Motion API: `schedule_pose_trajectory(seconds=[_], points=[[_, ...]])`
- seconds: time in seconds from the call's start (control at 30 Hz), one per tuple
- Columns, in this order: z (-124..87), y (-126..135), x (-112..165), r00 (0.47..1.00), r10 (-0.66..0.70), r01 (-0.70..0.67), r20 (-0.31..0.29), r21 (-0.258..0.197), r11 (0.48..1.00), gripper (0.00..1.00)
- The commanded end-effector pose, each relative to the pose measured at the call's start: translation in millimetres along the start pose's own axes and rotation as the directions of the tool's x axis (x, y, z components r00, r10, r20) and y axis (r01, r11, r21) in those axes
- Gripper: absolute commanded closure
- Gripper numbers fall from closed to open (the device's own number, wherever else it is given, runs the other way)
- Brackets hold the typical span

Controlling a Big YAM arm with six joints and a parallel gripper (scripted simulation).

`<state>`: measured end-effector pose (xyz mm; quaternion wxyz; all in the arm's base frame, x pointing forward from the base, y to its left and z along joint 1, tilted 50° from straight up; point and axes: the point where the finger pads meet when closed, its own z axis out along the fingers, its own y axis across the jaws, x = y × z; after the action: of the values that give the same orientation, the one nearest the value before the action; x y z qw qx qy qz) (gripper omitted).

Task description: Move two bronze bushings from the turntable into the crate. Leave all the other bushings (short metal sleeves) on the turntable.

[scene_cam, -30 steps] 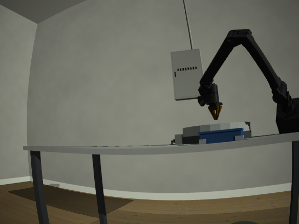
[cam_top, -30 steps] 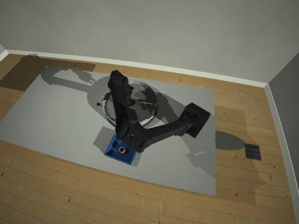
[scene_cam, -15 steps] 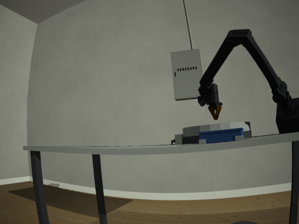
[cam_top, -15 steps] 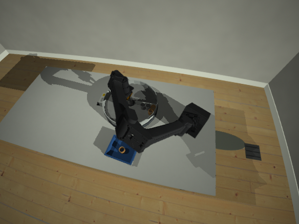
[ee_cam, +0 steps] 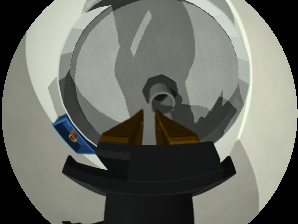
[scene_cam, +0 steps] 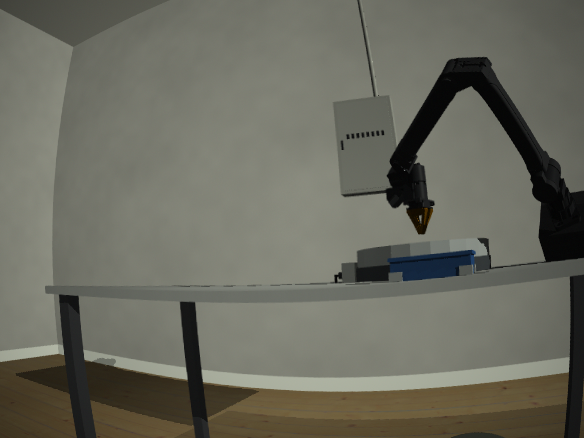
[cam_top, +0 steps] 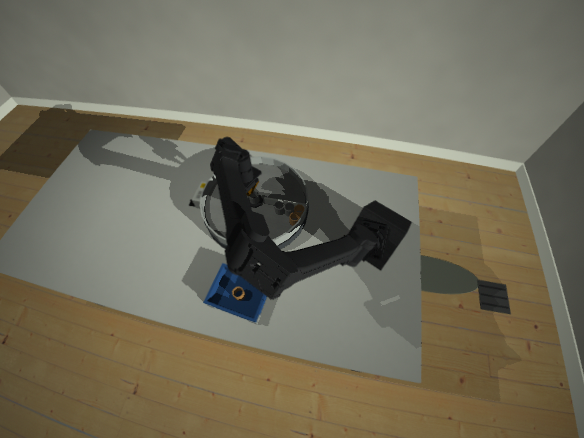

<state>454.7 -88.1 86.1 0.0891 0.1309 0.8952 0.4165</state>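
The round grey turntable (cam_top: 255, 205) sits mid-table. On its right side stand a bronze bushing (cam_top: 296, 214) and two dark grey bushings (cam_top: 283, 206) beside it. The blue crate (cam_top: 235, 295) in front of the turntable holds one bronze bushing (cam_top: 236, 290). My gripper (scene_cam: 420, 231) hangs well above the turntable, pointing down, its orange fingers nearly together with nothing between them. In the wrist view the fingertips sit just short of a grey bushing (ee_cam: 161, 92) on the disc below, and the crate (ee_cam: 67, 135) shows at the left edge.
The arm's black base (cam_top: 382, 232) stands at the right of the table, and its links cross over the crate's far right corner. A small motor box (cam_top: 197, 195) sticks out at the turntable's left. A grey cabinet (scene_cam: 364, 145) hangs on the wall behind.
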Motion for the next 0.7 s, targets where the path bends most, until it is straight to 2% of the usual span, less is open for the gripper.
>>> schedule_pose_trajectory(seconds=[0.0, 0.27, 0.4, 0.67], points=[[6, 4, -7, 0.999, -0.034, 0.034, -0.005, 0.003, 0.999, 0.84], [2, 5, -8, 0.999, -0.034, 0.034, -0.005, 0.003, 0.999, 0.84], [-7, 4, -12, 1.000, -0.029, 0.029, 0.008, 0.006, 1.000, 0.84], [-5, 3, -11, 1.000, -0.027, 0.027, 0.009, 0.006, 1.000, 0.84]])
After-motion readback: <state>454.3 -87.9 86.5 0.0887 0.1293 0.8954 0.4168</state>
